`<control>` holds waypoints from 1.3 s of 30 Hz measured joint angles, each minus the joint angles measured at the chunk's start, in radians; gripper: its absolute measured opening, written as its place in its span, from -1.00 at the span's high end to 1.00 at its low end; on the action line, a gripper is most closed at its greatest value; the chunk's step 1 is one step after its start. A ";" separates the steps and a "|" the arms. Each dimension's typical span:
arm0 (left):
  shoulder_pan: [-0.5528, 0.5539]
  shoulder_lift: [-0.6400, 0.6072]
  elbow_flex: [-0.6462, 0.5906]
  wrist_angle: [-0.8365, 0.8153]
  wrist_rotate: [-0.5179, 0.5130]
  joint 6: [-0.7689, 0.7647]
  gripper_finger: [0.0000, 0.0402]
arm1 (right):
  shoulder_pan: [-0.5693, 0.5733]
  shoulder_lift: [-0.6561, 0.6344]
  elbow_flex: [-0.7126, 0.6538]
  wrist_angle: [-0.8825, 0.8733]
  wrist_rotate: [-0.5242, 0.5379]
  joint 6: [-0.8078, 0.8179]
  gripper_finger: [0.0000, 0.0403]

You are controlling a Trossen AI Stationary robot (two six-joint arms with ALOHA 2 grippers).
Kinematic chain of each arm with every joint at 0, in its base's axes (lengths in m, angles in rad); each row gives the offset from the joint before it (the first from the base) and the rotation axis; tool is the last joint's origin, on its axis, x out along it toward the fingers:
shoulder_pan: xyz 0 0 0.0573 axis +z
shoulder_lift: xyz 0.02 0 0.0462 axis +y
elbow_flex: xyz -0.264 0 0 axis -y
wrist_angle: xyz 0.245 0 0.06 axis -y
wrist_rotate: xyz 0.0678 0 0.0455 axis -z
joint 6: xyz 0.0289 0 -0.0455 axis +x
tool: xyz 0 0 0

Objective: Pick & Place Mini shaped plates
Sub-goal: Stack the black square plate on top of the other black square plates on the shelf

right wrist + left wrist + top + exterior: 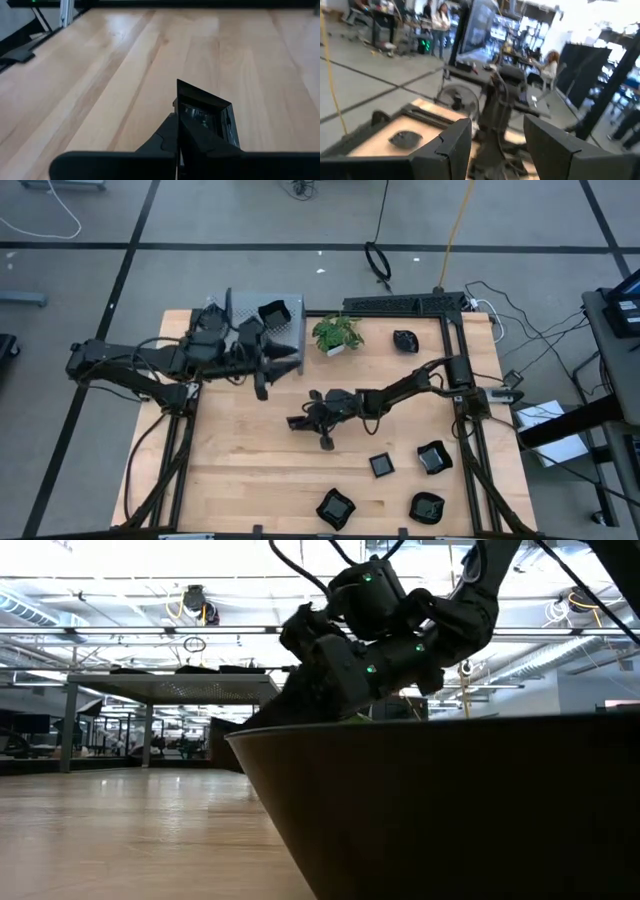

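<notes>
- The right gripper was clenched on the rim of a square black plate, out over the middle of the wooden table with bare board all around.
- The left gripper stood released, holding nothing, beside the grey stand at the table's back edge.
- Three plates lay on that stand.
- Loose plates clustered near the front right edge; another sat beside the potted plant.
</notes>
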 joint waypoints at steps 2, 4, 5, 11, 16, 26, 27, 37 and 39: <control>-0.020 0.006 0.000 -0.025 0.000 0.000 0.08 | 0.000 0.000 0.000 -0.004 -0.001 -0.004 0.99; -0.036 0.013 0.001 -0.042 0.000 0.000 0.08 | -0.004 0.000 0.000 -0.004 0.001 -0.004 0.99; -0.044 0.014 0.000 -0.061 0.003 0.004 0.08 | -0.009 0.000 0.000 -0.010 -0.001 -0.004 0.98; -0.074 0.024 0.000 -0.144 0.006 0.008 0.08 | -0.037 0.000 -0.001 -0.027 0.003 -0.001 0.73; -0.077 0.031 0.000 -0.220 0.005 0.005 0.08 | -0.060 -0.015 -0.001 -0.075 0.000 -0.001 0.44; -0.109 0.031 0.000 -0.561 0.049 -0.045 0.08 | -0.062 -0.363 -0.002 -0.493 0.055 -0.119 0.33; -0.113 0.031 0.000 -0.600 0.048 -0.049 0.08 | -0.062 -0.411 -0.002 -0.531 0.095 -0.145 0.34; -0.107 0.144 -0.001 -0.859 -0.075 -0.545 0.08 | -0.062 -0.847 -0.002 -0.789 0.617 -0.202 0.36; -0.107 0.186 -0.001 -0.887 -0.076 -0.695 0.08 | -0.063 -0.934 -0.002 -0.842 0.652 -0.168 0.36</control>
